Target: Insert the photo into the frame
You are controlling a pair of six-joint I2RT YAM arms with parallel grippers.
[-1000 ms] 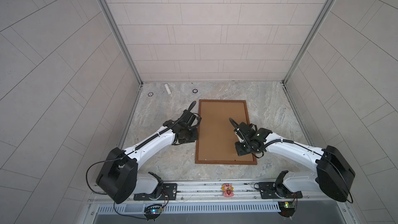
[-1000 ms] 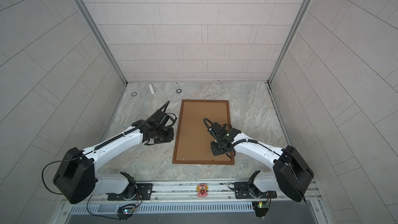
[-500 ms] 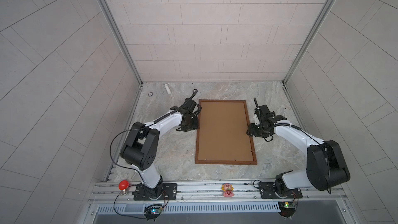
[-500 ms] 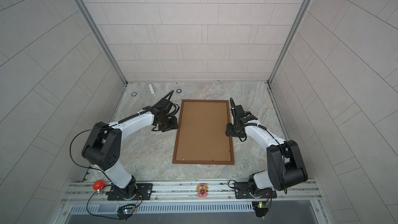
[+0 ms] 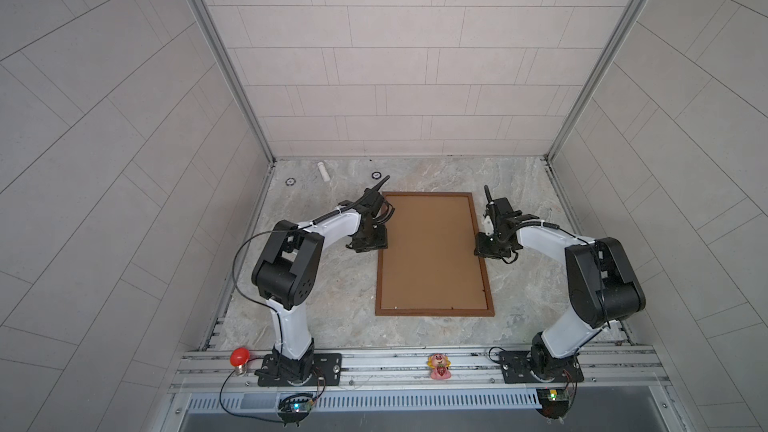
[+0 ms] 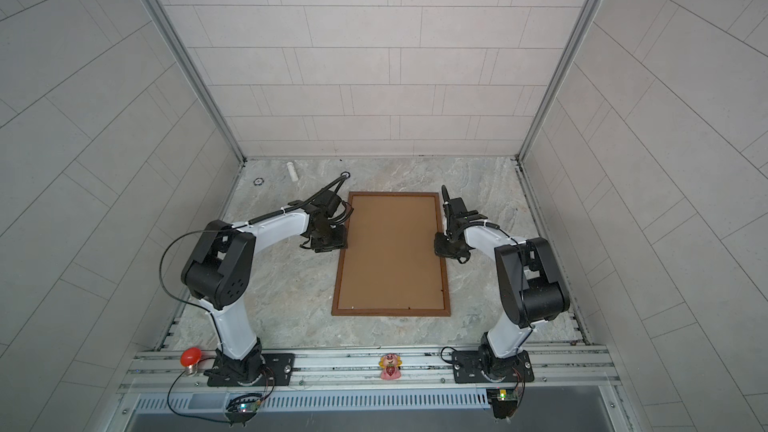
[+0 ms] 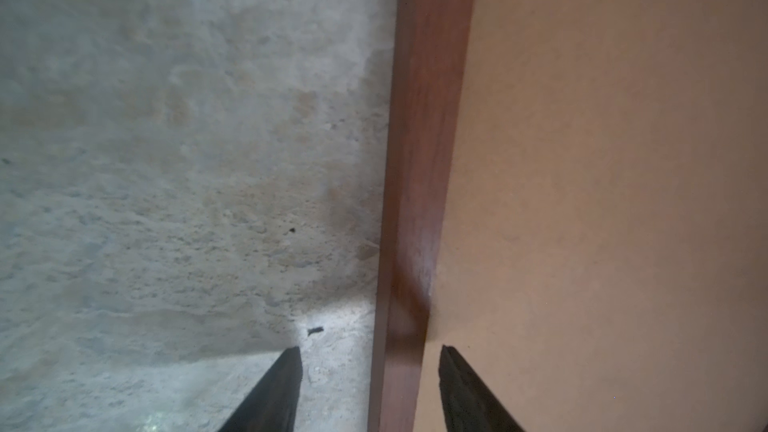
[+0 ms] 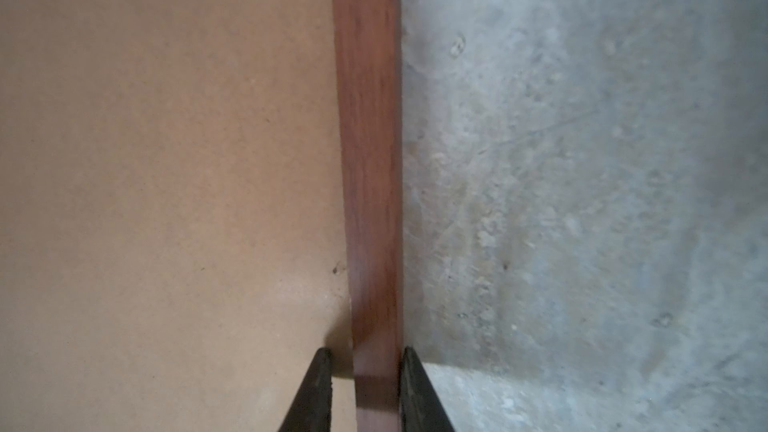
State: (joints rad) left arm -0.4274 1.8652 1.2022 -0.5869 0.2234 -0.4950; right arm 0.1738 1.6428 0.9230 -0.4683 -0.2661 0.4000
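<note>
The frame (image 5: 434, 312) (image 6: 390, 312) lies flat in mid-table, back side up, with a plain brown backing board (image 5: 432, 251) filling it. The photo is hidden. My left gripper (image 5: 377, 243) (image 6: 341, 243) points down at the left rail (image 7: 424, 139). It is open (image 7: 370, 351), one finger over the table and one over the board, both clear of the wood. My right gripper (image 5: 482, 249) (image 6: 440, 249) is shut on the right rail (image 8: 368, 139). Its fingertips (image 8: 367, 353) sit on either side of the rail, the outer one touching.
A white cylinder (image 5: 323, 171) and two small black rings (image 5: 290, 181) (image 5: 376, 175) lie near the back wall. A red button (image 5: 240, 356) and a pink toy (image 5: 439, 365) sit on the front rail. Tiled walls enclose the table on three sides.
The right gripper left the board and moved outward to the frame's right rail, while the left gripper moved a little toward the back, beside the left rail. The left one opened. The right one opened, then closed around the right rail.
</note>
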